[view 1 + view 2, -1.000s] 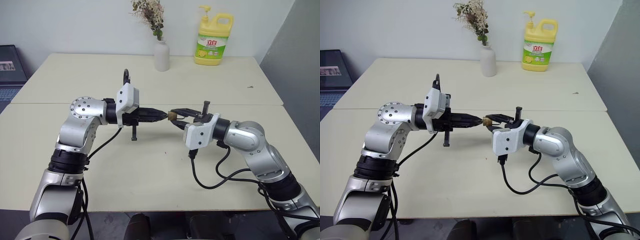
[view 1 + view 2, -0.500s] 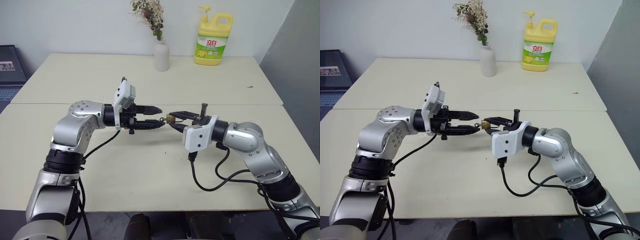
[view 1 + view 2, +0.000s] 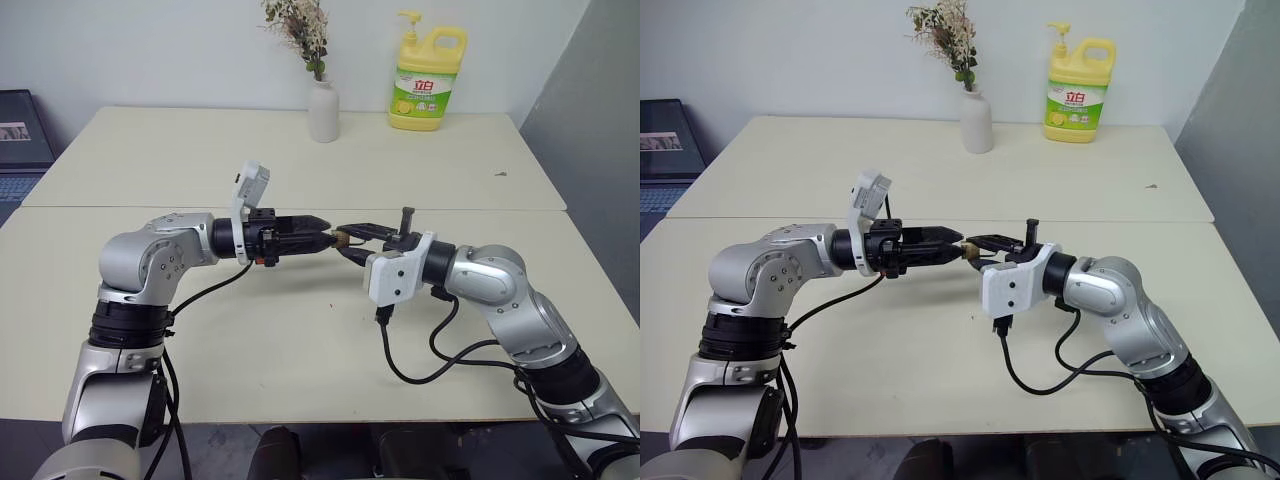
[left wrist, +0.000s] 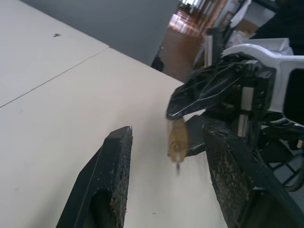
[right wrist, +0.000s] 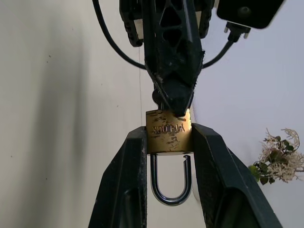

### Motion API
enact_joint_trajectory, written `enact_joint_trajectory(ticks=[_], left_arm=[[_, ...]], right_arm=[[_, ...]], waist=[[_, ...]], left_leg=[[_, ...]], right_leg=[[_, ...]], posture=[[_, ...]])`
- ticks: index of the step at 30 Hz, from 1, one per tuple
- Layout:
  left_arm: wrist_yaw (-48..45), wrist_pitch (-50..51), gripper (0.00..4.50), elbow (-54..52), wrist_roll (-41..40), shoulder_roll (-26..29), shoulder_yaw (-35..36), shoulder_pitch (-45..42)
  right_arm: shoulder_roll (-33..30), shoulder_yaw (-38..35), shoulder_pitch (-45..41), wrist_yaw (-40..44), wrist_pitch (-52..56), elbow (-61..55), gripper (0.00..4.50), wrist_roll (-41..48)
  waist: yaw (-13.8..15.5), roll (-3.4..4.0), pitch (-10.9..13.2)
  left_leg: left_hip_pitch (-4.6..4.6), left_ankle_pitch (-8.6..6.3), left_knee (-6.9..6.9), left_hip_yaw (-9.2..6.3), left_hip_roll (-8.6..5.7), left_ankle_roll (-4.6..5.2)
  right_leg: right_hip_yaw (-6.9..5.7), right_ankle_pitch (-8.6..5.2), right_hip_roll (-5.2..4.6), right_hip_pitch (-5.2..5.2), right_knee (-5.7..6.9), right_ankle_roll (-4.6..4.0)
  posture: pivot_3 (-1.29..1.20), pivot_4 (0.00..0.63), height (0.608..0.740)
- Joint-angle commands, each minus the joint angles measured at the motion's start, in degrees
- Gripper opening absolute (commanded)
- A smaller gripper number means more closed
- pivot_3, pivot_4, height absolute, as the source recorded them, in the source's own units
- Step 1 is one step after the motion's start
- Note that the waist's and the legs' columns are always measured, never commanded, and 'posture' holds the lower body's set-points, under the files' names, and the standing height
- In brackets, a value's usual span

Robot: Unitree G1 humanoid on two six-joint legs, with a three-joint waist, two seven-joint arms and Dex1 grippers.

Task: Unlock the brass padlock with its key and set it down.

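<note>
- Since a second ago the left gripper [image 3: 322, 240] has let go and rolled its wrist over: back then its fingers were pinched together at the lock's end, now they stand apart, one either side of the key [image 4: 177, 156] without touching it, going by the left wrist view.
- Brass padlock [image 5: 168, 138] hasn't budged. It's held up off the table [image 3: 300, 330], about mid-scene between the two arms, clamped by its narrow sides in the right gripper [image 3: 973, 247].
- Orientation: the lock's long axis runs roughly level, left to right. Keyhole end faces left toward the left gripper, shackle [image 5: 170, 181] points back toward the right wrist, between that gripper's fingers.
- One shackle leg looks to stop short of the body, so I'd guess it's popped open already, but can't swear to it.
- If it were me: re-grip square on the key's flat, close gently, and twist about the key's own line, no sideways levering. It's tiny and could bend or slip out.
- Right gripper just needs to hold firm so the body doesn't spin along.
</note>
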Motion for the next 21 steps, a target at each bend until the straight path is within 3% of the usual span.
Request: enact_joint_trajectory(ticks=[1, 7, 21], left_arm=[[-1.76, -0.06, 2.46, -2.32, -1.2, 1.6, 0.32, -0.6], [-2.99, -4.24, 2.46, -0.84, 2.54, 3.48, -1.28, -0.16], [-0.65, -0.62, 2.46, -1.47, -1.03, 0.61, -0.27, -0.34]], right_arm=[[0.26, -0.57, -0.83, 0.34, 0.11, -2.46, 0.93, 0.65], [0.62, -0.61, -1.03, 0.62, 0.47, -2.48, 0.93, 0.65], [1.05, -0.65, -1.06, 1.1, 0.98, -3.11, 0.93, 0.44]], waist=[[-0.02, 0.0, 0.0], [0.01, 0.0, 0.0], [0.05, 0.0, 0.0]], left_leg=[[0.0, 0.0, 0.0, 0.0, 0.0, 0.0], [0.0, 0.0, 0.0, -0.01, 0.0, 0.0], [0.0, 0.0, 0.0, -0.01, -0.01, 0.0]], right_leg=[[-0.01, 0.0, 0.0, 0.0, 0.01, 0.0], [-0.01, 0.0, 0.0, 0.0, 0.01, 0.0], [-0.01, 0.0, 0.0, 0.0, 0.01, 0.0]], posture=[[0.0, 0.15, 0.74], [0.0, 0.15, 0.74], [0.0, 0.15, 0.74]])
